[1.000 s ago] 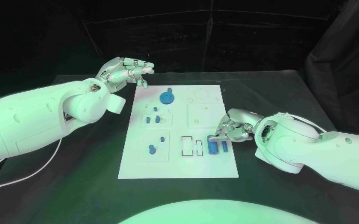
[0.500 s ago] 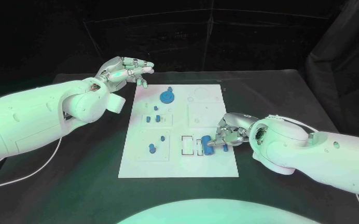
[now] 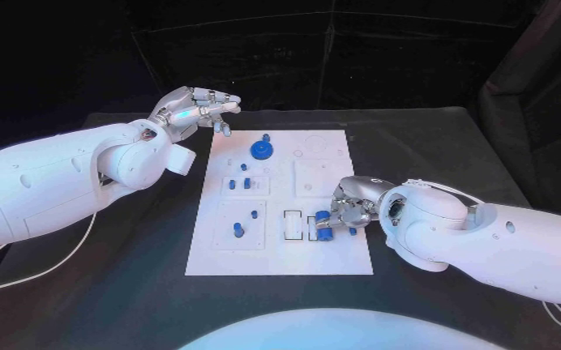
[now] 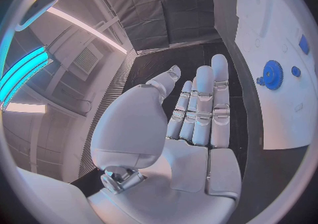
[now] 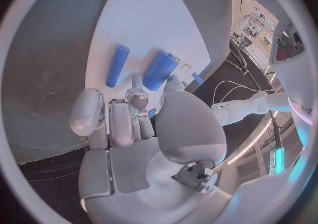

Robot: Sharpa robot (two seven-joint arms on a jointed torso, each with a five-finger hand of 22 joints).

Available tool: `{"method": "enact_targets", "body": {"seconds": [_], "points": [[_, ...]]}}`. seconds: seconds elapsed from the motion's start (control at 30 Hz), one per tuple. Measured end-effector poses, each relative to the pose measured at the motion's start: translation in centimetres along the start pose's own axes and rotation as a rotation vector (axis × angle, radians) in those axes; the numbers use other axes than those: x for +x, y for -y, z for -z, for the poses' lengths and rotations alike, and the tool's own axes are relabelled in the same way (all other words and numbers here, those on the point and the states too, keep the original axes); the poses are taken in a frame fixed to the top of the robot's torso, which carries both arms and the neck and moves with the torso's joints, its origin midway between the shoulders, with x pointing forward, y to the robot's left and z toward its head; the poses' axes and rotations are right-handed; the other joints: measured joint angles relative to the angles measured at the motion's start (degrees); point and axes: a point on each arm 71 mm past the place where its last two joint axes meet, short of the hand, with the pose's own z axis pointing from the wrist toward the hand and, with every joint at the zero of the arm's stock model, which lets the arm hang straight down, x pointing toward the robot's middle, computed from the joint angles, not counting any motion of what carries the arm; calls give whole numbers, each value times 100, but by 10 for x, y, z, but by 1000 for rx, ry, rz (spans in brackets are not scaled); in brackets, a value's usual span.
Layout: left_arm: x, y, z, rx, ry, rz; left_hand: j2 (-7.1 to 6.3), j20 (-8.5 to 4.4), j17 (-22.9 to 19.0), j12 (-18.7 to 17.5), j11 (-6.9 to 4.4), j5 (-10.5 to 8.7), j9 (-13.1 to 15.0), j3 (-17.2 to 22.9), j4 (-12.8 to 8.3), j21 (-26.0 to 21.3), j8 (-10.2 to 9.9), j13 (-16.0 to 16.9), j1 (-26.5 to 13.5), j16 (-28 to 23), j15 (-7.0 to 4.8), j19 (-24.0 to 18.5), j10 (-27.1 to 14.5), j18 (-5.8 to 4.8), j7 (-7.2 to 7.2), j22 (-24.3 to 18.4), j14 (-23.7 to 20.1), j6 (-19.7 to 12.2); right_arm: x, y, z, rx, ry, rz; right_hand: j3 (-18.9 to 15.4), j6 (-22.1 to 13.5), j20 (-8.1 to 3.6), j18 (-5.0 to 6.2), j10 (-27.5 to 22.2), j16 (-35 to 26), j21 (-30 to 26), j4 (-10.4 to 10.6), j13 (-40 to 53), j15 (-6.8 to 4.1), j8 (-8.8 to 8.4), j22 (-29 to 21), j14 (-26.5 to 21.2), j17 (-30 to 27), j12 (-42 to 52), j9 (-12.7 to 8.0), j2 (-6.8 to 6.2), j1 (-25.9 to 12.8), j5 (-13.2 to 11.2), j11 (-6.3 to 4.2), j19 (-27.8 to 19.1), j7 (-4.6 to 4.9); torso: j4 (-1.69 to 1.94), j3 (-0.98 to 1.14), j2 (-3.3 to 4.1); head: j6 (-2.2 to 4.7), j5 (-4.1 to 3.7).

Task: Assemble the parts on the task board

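Observation:
The white task board (image 3: 280,253) lies in the middle of the black table. My right hand (image 3: 349,208) is low over its right edge, and thumb and a fingertip pinch one end of a thick blue cylinder (image 3: 322,226) (image 5: 159,70), which lies beside the rectangular slots (image 3: 293,224). A thinner blue cylinder (image 3: 353,231) (image 5: 117,65) lies loose next to it. My left hand (image 3: 193,111) (image 4: 195,112) hangs above the table off the board's far left corner, fingers extended and holding nothing. A blue gear (image 3: 261,151) (image 4: 272,74) sits at the board's far end.
Small blue pegs stand in the board's left column, one pair (image 3: 238,183) mid-board and another pair (image 3: 246,222) nearer me. Bare black table (image 3: 129,285) surrounds the board. A dark curtain closes off the back.
My right hand has slid left across the board's right edge, taking the thick blue cylinder with it toward the rectangular slots. The left hand has stayed where it was.

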Motion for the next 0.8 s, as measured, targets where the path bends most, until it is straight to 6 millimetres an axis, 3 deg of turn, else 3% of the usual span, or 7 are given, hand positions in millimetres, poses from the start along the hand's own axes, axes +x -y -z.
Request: {"method": "enact_targets", "body": {"seconds": [0.47, 0.53, 0.63, 0.8], "points": [[0, 0, 1, -4, -3, 2, 0, 0, -3, 0, 0, 0, 0, 0, 0, 0, 0, 1, 0, 0, 0, 0, 0, 0, 0, -3, 0, 0, 2, -5, -2, -5, -1, 4, 9, -27, -22, 0, 0, 23, 46, -9, 59, 0, 114, 66, 0, 64, -12, 80, -117, -111, 96, 0, 21, -28, -1, -2, -3, -29, -37], [1, 0, 1, -4, -5, 2, 0, 0, -5, 20, 1, 0, 0, 0, 0, -11, 0, 1, 0, 0, 1, 0, -1, 0, 0, -5, -1, 0, 2, -6, -3, -6, -2, 5, 65, -47, -22, 0, -2, 23, 46, -40, 76, 0, 165, 84, 0, 76, -30, 118, -200, -23, 282, -2, 21, -48, -1, -1, -3, -32, -38], [1, 0, 1, -5, -8, 3, 0, 0, -12, 23, 21, 0, 0, -9, -9, -27, 16, 1, 0, 0, 20, 0, -21, 0, 0, -11, -20, 0, 2, -6, -4, -8, -2, 11, 129, -90, -22, 0, -21, 44, 46, -96, 106, 0, 223, 94, 0, 97, -56, 168, -199, 181, 725, -21, 21, -62, -1, -1, -3, -33, -42], [2, 0, 0, -5, -13, 5, 0, 0, -15, 23, 21, 0, 0, -16, -16, -27, 23, 0, 0, 0, 20, 0, -21, 0, 0, -12, -20, 0, 0, -6, -5, -8, 5, 23, 231, -179, -22, 0, -21, 44, 73, -248, 148, -20, 310, 124, -21, 132, -88, 179, -104, 486, 1446, -20, 21, -51, -1, -2, -5, -31, -44]]}}
